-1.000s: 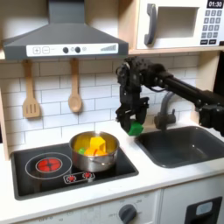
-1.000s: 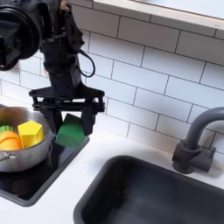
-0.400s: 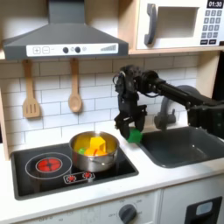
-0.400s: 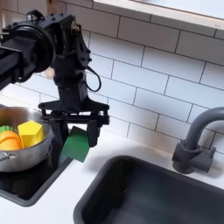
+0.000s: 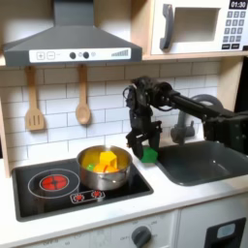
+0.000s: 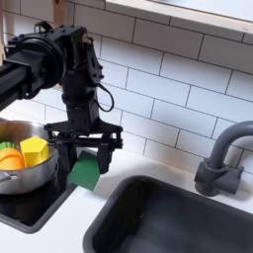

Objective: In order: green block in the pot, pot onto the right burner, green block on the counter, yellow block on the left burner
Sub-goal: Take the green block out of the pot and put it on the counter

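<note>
My gripper (image 5: 144,145) (image 6: 85,158) is shut on the green block (image 5: 149,153) (image 6: 84,174), one finger on each side. It holds the block low, just right of the pot in both exterior views, over the black cooktop's right edge where it meets the cream counter (image 5: 174,194) (image 6: 69,222). I cannot tell whether the block touches the surface. The silver pot (image 5: 89,174) (image 6: 30,176) sits on the right-hand burner in the first exterior view. Inside it lies the yellow block (image 5: 109,159) (image 6: 34,150) next to an orange piece (image 6: 10,158).
The grey sink (image 5: 199,160) (image 6: 168,217) and its faucet (image 5: 182,124) (image 6: 219,163) lie right of the gripper. The left burner (image 5: 53,181) glows red. Two wooden utensils (image 5: 82,97) hang on the tiled wall, under the hood (image 5: 68,44).
The gripper has come down with the green block. The pot and its contents have stayed put.
</note>
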You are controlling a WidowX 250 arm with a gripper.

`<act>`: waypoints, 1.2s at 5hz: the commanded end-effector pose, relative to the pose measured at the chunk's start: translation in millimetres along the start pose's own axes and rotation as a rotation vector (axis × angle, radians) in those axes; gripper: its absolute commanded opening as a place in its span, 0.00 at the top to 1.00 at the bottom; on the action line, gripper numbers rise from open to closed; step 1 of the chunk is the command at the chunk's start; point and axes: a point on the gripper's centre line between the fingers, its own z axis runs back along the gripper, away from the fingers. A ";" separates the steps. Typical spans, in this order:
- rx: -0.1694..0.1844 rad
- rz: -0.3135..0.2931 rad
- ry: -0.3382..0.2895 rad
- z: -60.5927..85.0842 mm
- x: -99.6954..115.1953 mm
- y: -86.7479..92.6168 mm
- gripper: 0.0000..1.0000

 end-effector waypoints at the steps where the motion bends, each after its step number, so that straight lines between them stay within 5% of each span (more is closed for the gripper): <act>1: 0.008 0.010 0.033 -5.6 -4.2 4.4 1.00; 2: 0.009 -0.009 0.053 -6.8 -6.4 5.1 1.00; 3: 0.011 -0.027 0.051 -7.6 -7.3 5.8 0.00; 5: -0.006 -0.059 0.033 8.3 -2.3 7.6 0.00; 6: -0.011 -0.044 -0.008 30.9 4.1 18.8 0.00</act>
